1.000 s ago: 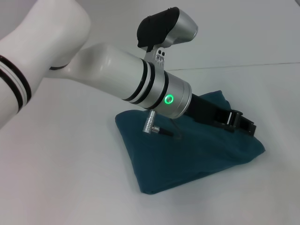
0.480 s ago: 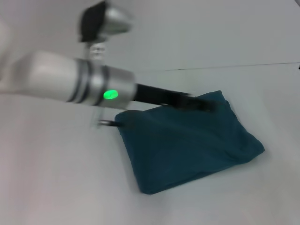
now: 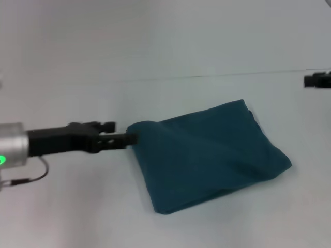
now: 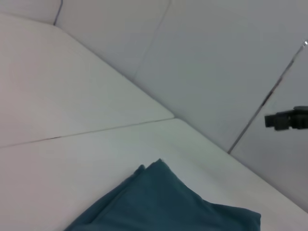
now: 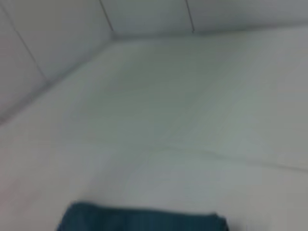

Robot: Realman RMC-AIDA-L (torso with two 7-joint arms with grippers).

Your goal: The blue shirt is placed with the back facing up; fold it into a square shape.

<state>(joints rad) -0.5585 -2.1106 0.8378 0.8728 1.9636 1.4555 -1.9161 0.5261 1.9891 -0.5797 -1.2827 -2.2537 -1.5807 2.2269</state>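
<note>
The blue shirt point(image 3: 207, 155) lies folded into a thick, roughly square bundle on the white table point(image 3: 77, 206) in the head view. My left gripper point(image 3: 128, 138) reaches in from the left, its tip right at the bundle's left corner. My right gripper point(image 3: 317, 80) shows only at the far right edge, well away from the cloth and above it. The left wrist view shows a corner of the shirt point(image 4: 163, 202) and, farther off, the right gripper point(image 4: 288, 119). A strip of the shirt point(image 5: 139, 220) appears in the right wrist view.
White table surface surrounds the bundle on all sides. A seam line point(image 3: 232, 75) crosses the table behind the shirt, and pale wall panels point(image 4: 216, 57) stand beyond it.
My left arm has swung off the shirt to the left; it no longer covers the bundle. The shirt has kept its shape and place. The right gripper has come into view at the right edge.
</note>
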